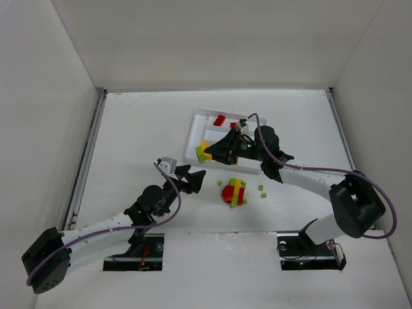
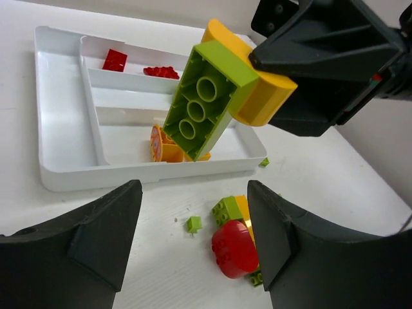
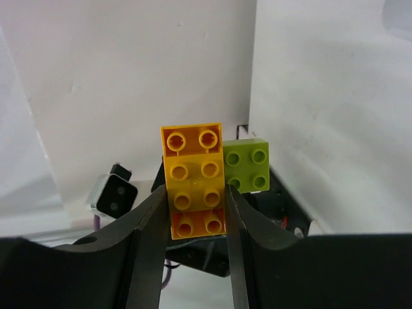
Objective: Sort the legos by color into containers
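Nearest the arm bases, the left tool (image 1: pixel 193 175) hangs low over the white worktop (image 1: pixel 141 122) with its two fingers spread wide and nothing between them; its own camera shows bricks on the worktop through the gap of the left tool (image 2: pixel 193 193). Just beyond it lies a small pile (image 1: pixel 233 192) of bricks stuck together: a rounded red piece (image 2: pixel 235 248) in front, with green and yellow bricks touching it behind. A loose green stud (image 2: pixel 194 224) sits just beside the pile, and a few more green bits (image 1: pixel 261 188) are scattered to its right. Farther on, the right tool (image 1: pixel 209 153) is pinching a yellow brick (image 3: pixel 192 174) between its fingers, and a green brick (image 2: pixel 199 103) is stuck to the side of that yellow one, its hollow underside turned toward the left wrist camera. The pair hangs tilted in the air, off the worktop, over the near edge of the tray (image 2: pixel 64 148). In the tray, a yellow-orange piece (image 2: pixel 161 145) rests in the nearest long slot, and two red bricks (image 2: pixel 114 60) lie in the farthest slot.
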Robot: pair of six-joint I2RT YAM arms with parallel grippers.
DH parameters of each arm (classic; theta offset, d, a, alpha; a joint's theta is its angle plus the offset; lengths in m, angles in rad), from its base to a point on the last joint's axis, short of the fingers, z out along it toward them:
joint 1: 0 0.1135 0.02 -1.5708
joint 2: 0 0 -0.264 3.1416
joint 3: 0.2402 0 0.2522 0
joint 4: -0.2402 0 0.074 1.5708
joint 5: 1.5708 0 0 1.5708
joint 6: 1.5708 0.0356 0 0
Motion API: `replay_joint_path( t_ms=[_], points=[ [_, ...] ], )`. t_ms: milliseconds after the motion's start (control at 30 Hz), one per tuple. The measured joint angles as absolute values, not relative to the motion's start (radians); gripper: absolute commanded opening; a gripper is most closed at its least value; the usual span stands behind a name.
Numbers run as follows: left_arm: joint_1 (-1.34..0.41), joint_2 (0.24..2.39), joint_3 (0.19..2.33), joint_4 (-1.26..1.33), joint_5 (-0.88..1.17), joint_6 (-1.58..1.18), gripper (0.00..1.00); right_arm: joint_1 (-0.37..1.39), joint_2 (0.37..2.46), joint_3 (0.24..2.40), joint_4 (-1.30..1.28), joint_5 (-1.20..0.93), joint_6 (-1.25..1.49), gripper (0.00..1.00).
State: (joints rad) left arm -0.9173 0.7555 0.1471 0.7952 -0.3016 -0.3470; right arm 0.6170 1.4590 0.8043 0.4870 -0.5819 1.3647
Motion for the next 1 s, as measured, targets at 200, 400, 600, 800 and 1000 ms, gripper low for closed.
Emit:
replay_joint_path(
  t_ms=[200, 400, 600, 800, 1000],
  points=[
    [-0.954, 0.808, 0.186, 0.797, -0.363, -0.201, 0.64, 0.617, 1.502, 0.796, 0.63, -0.651, 1.483, 0.19],
    [-0.972, 0.816, 0.224, 0.812, -0.391, -0.112, 0.59, 0.616, 1.54, 0.741, 0.74, -0.688, 1.561, 0.19],
    [-0.986, 0.875, 0.25, 0.819, -0.398, -0.061, 0.46, 0.614, 1.551, 0.728, 0.779, -0.705, 1.587, 0.19],
    [-0.995, 0.896, 0.265, 0.817, -0.408, -0.029, 0.29, 0.603, 1.551, 0.717, 0.802, -0.718, 1.603, 0.19],
    [-1.021, 0.891, 0.278, 0.782, -0.42, -0.019, 0.18, 0.59, 1.551, 0.697, 0.829, -0.741, 1.616, 0.19]
  ],
)
